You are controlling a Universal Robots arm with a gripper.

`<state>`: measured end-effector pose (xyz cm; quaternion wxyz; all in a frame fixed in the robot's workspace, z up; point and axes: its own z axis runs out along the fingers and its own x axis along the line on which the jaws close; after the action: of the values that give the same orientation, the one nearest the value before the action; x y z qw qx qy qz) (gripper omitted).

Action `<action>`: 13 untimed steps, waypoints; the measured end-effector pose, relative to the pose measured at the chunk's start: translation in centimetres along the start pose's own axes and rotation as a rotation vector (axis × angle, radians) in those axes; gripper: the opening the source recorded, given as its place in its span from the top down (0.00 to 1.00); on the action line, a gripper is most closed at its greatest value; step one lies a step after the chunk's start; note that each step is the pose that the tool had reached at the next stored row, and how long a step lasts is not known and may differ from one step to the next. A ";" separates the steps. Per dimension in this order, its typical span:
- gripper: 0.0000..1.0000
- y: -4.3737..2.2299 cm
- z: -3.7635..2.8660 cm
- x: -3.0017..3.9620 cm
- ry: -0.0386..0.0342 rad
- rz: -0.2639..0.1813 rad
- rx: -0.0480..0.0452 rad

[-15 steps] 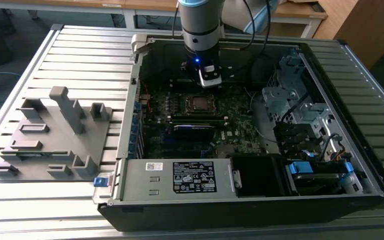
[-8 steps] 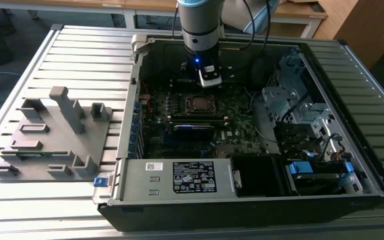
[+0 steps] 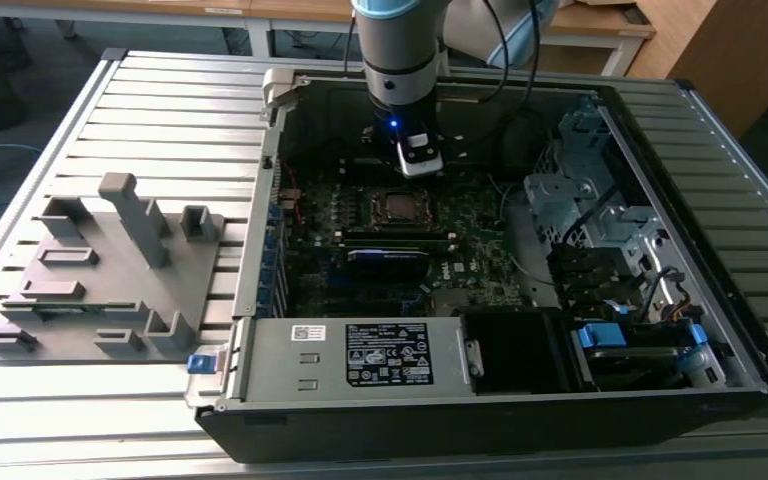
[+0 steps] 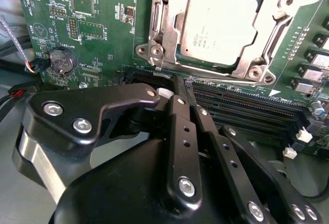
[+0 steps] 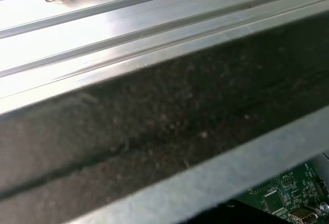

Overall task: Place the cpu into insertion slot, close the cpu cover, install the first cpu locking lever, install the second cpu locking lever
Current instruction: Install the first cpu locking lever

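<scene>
Cpu (image 4: 221,26), a dull silver square, is seated flat in the insertion slot (image 4: 179,56) and is framed by the silver-grey cpu cover (image 4: 163,23). In the exterior view the gripper (image 3: 418,163) is seen at 12 o'clock of it, inside the black case (image 3: 491,425). Its black fingers (image 4: 177,106) are drawn together and nothing is held. Long black memory slots (image 4: 247,108) are crossed by the fingertips. A labelled power supply (image 3: 357,355) is noted at 6 o'clock and a perforated metal drive cage (image 3: 578,190) at 3 o'clock.
</scene>
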<state>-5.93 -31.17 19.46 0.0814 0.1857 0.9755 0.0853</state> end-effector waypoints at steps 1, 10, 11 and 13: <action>0.90 0.00 0.01 0.01 -0.0008 0.000 0.0005; 0.90 0.02 -0.10 0.00 -0.0033 -0.001 0.0054; 0.90 0.04 -0.15 -0.01 -0.0034 -0.002 0.0054; 0.90 0.06 -0.23 -0.02 -0.0035 -0.002 0.0053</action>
<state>-5.94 -31.16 19.69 0.0827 0.1854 0.9757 0.0823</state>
